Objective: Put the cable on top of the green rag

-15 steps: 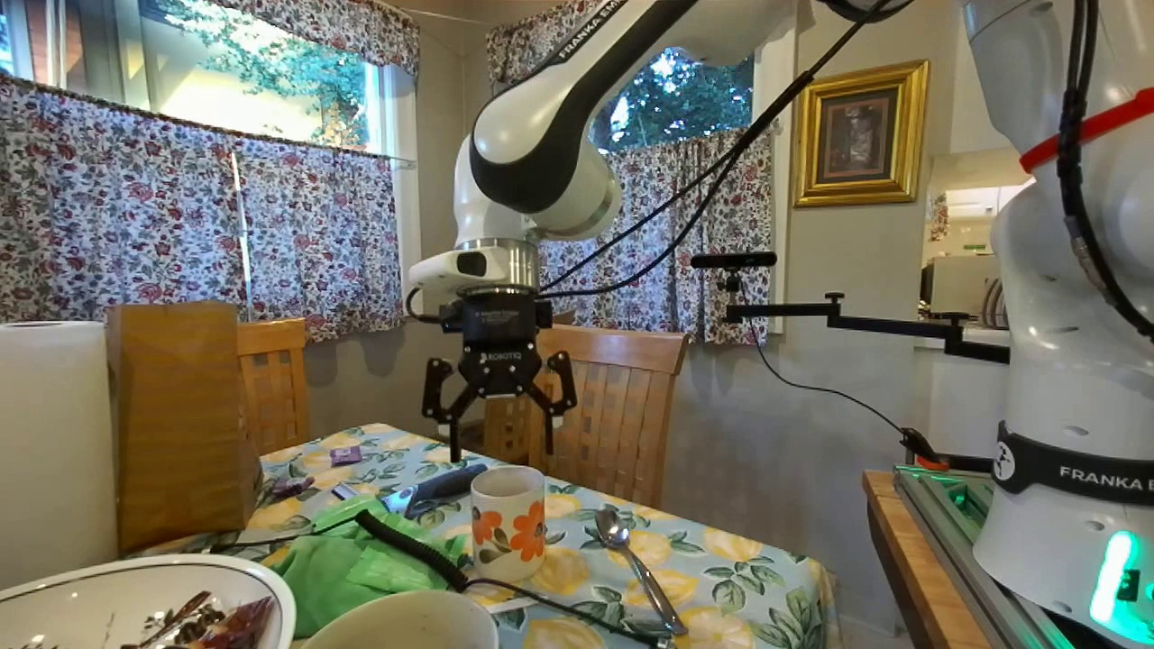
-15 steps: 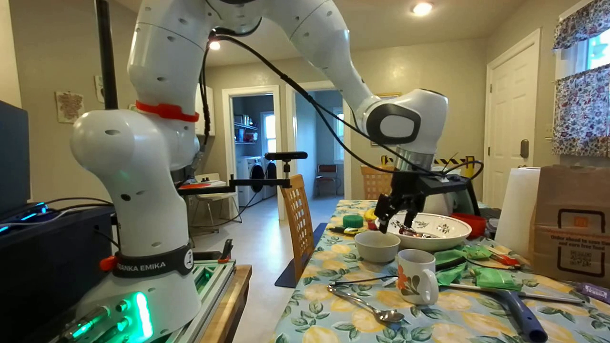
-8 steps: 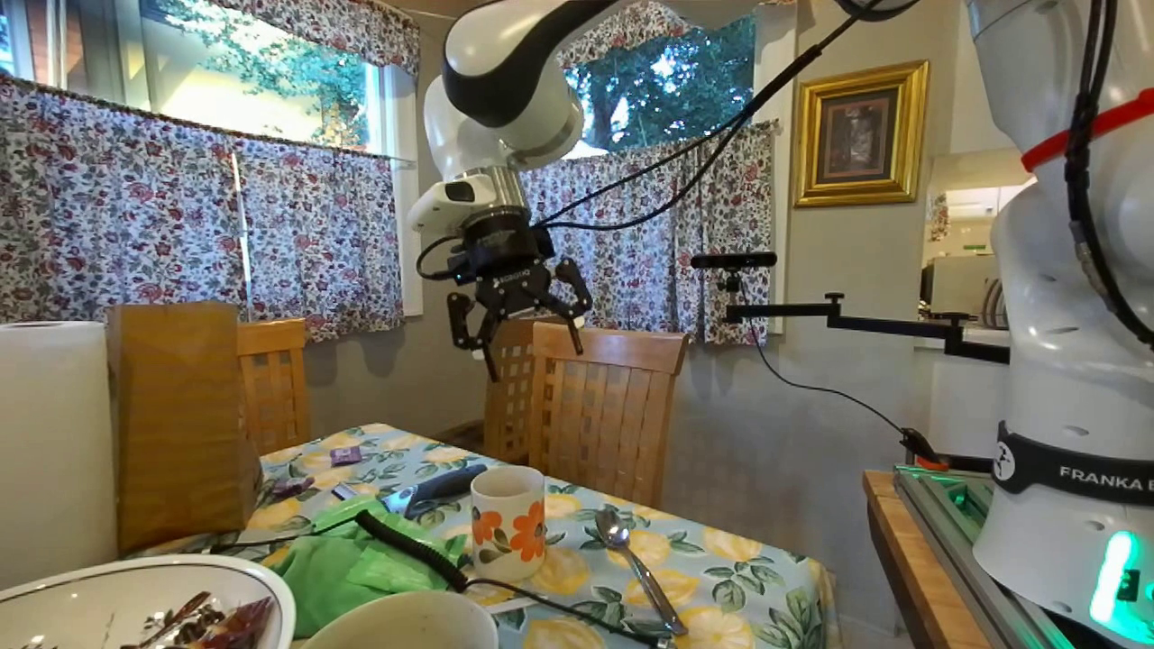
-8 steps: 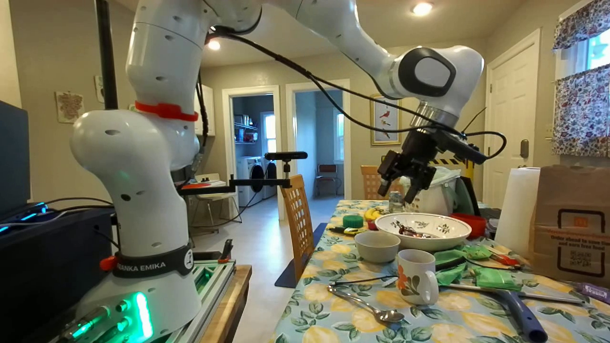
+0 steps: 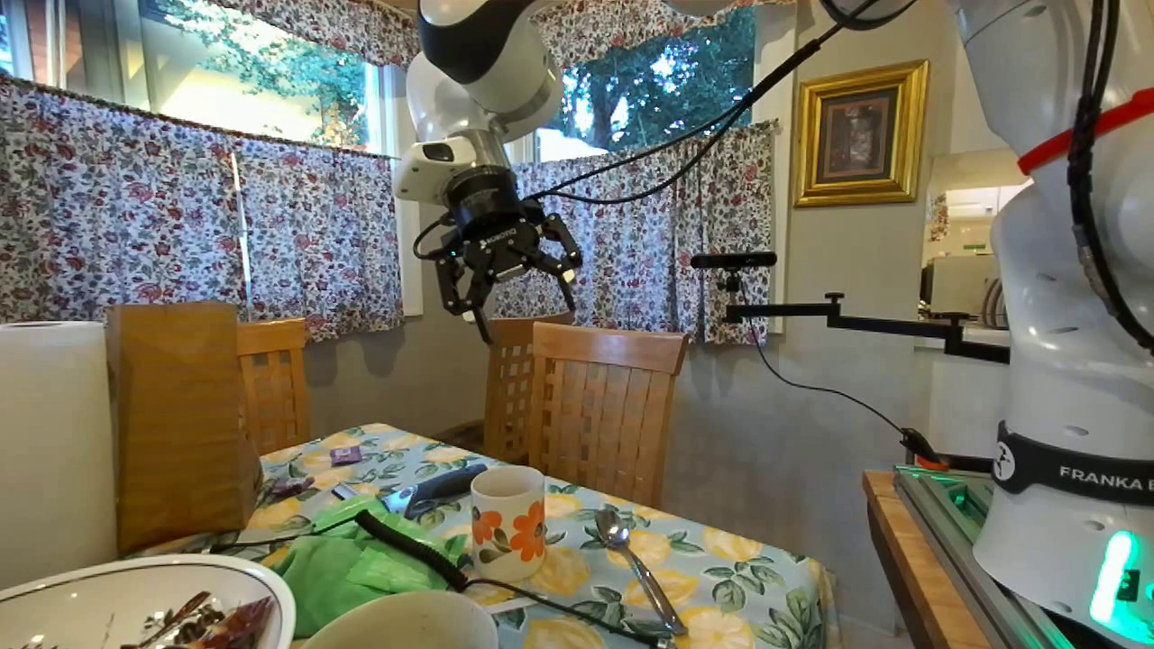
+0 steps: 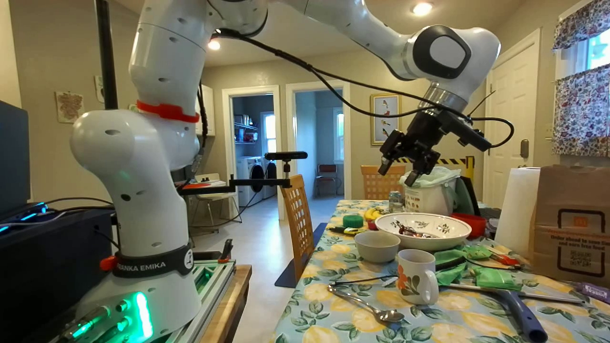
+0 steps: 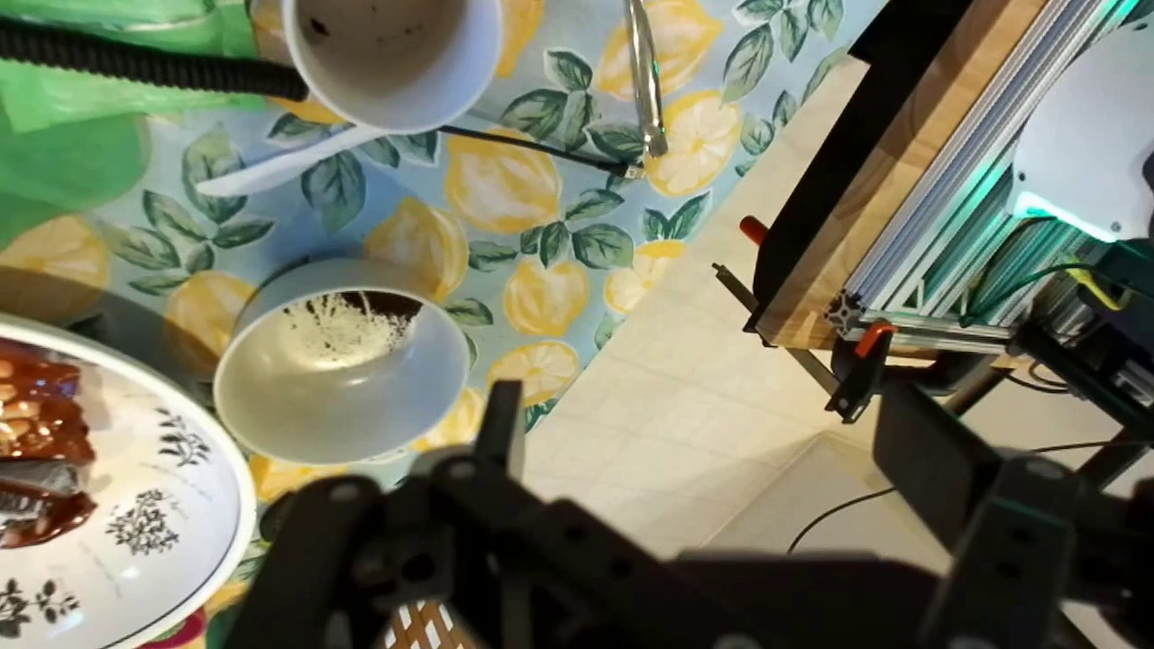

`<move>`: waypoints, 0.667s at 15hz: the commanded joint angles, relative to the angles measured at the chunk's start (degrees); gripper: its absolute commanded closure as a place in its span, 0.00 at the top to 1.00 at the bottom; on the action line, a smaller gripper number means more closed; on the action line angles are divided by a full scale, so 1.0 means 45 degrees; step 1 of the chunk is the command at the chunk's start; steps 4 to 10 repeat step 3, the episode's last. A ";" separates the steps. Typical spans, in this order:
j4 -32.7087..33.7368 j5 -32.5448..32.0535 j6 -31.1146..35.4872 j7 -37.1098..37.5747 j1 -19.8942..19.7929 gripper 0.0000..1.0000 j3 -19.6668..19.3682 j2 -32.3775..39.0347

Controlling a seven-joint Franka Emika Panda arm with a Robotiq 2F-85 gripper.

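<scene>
Our black two-fingered metal hand (image 5: 528, 322) is hanging well clear of the lemon-patterned cloth-covered bench (image 5: 739, 577), spread wide and grasping nothing. We are seeing the thin black cable (image 5: 413, 547) lying with its coiled stretch across the bright green fabric rag (image 5: 317, 570), while its straight tail is running past the white flowered ceramic mug (image 5: 508, 527) onto the bench. We are judging the placing mostly done; only gathering that tail may be remaining, if the whole cable counts.

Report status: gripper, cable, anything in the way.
Gripper open, empty, up high. Cable partly across green rag, one end trailing past mug. Mug close beside cable, possible snag.
</scene>
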 commanded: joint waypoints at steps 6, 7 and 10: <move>0.0042 0.0030 -0.0040 0.0000 0.0092 1.00 -0.0105 0.0087; 0.0042 0.0030 -0.0040 0.0000 0.0092 1.00 -0.0105 0.0087; 0.0042 0.0030 -0.0040 0.0000 0.0092 1.00 -0.0105 0.0087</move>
